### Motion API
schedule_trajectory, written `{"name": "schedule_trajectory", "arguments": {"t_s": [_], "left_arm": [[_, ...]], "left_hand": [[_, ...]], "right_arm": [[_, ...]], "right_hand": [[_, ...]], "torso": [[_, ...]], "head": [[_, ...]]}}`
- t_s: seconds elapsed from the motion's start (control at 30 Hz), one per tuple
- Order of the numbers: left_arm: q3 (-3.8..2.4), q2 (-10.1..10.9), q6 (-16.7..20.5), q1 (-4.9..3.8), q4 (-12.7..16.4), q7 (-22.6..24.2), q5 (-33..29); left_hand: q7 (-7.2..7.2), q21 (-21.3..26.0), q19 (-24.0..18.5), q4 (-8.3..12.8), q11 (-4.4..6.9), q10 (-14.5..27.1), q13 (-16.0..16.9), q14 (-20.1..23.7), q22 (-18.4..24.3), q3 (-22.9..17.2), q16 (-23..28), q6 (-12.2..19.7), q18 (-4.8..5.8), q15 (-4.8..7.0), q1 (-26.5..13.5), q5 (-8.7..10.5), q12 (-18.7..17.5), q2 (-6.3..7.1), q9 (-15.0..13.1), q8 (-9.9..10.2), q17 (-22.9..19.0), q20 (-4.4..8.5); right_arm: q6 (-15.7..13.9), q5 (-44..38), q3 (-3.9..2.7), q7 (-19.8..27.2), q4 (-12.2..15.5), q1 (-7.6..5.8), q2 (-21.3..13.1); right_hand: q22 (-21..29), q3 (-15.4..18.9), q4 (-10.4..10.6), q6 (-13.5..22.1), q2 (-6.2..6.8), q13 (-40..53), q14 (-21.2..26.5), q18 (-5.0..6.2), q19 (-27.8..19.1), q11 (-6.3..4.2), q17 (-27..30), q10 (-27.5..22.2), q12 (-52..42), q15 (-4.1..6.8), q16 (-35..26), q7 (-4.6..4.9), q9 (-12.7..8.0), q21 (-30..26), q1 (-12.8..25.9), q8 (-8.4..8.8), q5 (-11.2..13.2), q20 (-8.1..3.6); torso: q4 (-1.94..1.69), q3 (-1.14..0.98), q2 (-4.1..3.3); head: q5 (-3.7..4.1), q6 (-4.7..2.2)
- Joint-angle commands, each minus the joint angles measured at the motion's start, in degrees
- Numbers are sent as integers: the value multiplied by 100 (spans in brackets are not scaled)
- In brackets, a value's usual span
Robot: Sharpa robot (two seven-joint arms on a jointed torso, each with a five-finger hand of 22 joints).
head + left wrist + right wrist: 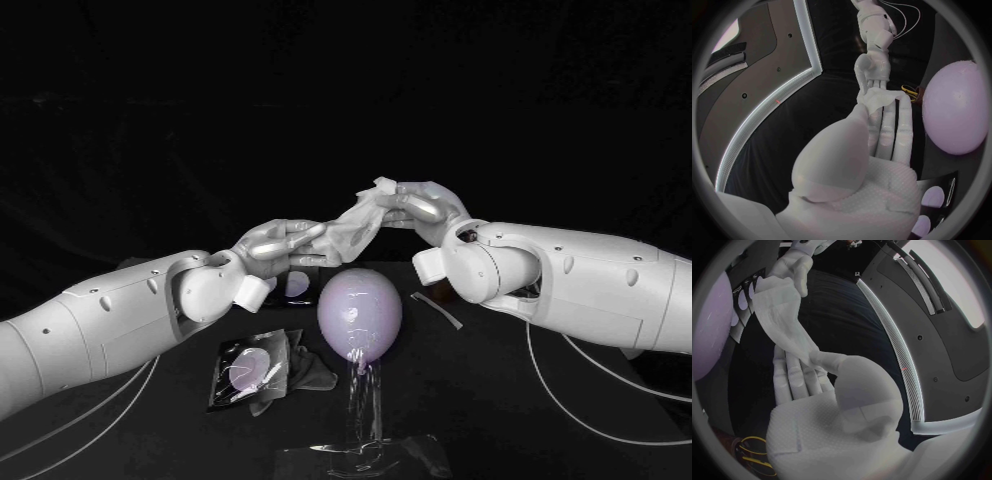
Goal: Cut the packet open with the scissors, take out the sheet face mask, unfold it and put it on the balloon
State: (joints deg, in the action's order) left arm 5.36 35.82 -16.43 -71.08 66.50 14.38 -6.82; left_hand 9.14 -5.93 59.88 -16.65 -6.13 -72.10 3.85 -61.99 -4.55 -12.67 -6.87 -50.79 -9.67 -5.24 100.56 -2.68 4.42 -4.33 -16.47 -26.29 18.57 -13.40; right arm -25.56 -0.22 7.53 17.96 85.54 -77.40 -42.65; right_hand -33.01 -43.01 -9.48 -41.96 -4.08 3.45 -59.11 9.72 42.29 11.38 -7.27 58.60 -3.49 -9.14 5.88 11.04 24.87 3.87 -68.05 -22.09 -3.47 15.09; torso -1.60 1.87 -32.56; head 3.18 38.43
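Both hands hold the white sheet face mask (355, 224) stretched between them, above and behind the balloon (361, 312). My left hand (281, 245) grips its lower end; my right hand (420, 205) pinches the upper end. The pale lilac balloon stands upright on a clear stand (362, 440). In the left wrist view the mask (877, 97) lies on my left fingertips (891, 112), with the right hand (872, 70) beyond and the balloon (957, 107) beside them. In the right wrist view the mask (779, 315) runs from my right hand (814, 390) to the left hand (795, 265).
The cut-open black packet (260, 365) lies on the table by the balloon, below my left arm. A thin cut-off strip (437, 310) lies on the balloon's other side. Yellow-handled scissors (751, 452) lie on the table near my right wrist, seen also as scissors (909, 90).
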Motion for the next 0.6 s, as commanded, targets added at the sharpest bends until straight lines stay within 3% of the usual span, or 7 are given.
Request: {"name": "schedule_trajectory", "arguments": {"t_s": [0.03,0.07,0.2,0.6], "left_arm": [[-8,4,141,6,58,239,25],[-8,9,144,7,74,247,25],[-9,44,96,12,148,227,24],[-15,136,51,14,365,247,20]], "left_hand": [[12,-48,-61,147,-14,-3,10,-5,-12,-407,-7,18,-70,-20,-72,-15,-24,112,-396,-16,10,-14],[12,-48,-61,147,-14,-3,10,-5,-12,-407,-7,18,-70,-20,-72,-15,-24,112,-396,-16,10,-14],[46,-109,-106,306,-60,126,11,37,-44,-1060,-25,43,-70,-49,-448,-17,-38,364,-554,-24,43,-27],[75,-298,44,555,-84,275,19,-180,-139,-1496,-167,55,-83,-7,-836,-17,-15,479,-703,-41,127,64]], "right_arm": [[75,-154,10,-203,-86,1,33],[75,-164,19,-246,-132,1,52],[106,-181,47,-407,-346,2,144],[310,-297,137,-999,-986,44,491]], "right_hand": [[107,166,48,99,246,2,112,-4,-139,44,35,-138,7,-49,-77,414,-88,-39,128,115,-5,53],[122,180,53,103,259,2,117,1,-148,45,37,-147,7,-51,-82,415,-97,-39,133,125,-4,60],[276,355,114,179,409,8,159,44,-218,61,60,-212,-1,-72,-127,427,-191,-33,203,233,2,121],[555,701,284,181,579,11,214,49,-235,84,95,-271,-4,-97,-182,449,-318,-26,303,315,7,145]], "torso": [[7,1,3],[9,3,3],[5,2,-4],[3,-1,1]], "head": [[3,-11],[7,-14],[22,-21],[38,-7]]}}
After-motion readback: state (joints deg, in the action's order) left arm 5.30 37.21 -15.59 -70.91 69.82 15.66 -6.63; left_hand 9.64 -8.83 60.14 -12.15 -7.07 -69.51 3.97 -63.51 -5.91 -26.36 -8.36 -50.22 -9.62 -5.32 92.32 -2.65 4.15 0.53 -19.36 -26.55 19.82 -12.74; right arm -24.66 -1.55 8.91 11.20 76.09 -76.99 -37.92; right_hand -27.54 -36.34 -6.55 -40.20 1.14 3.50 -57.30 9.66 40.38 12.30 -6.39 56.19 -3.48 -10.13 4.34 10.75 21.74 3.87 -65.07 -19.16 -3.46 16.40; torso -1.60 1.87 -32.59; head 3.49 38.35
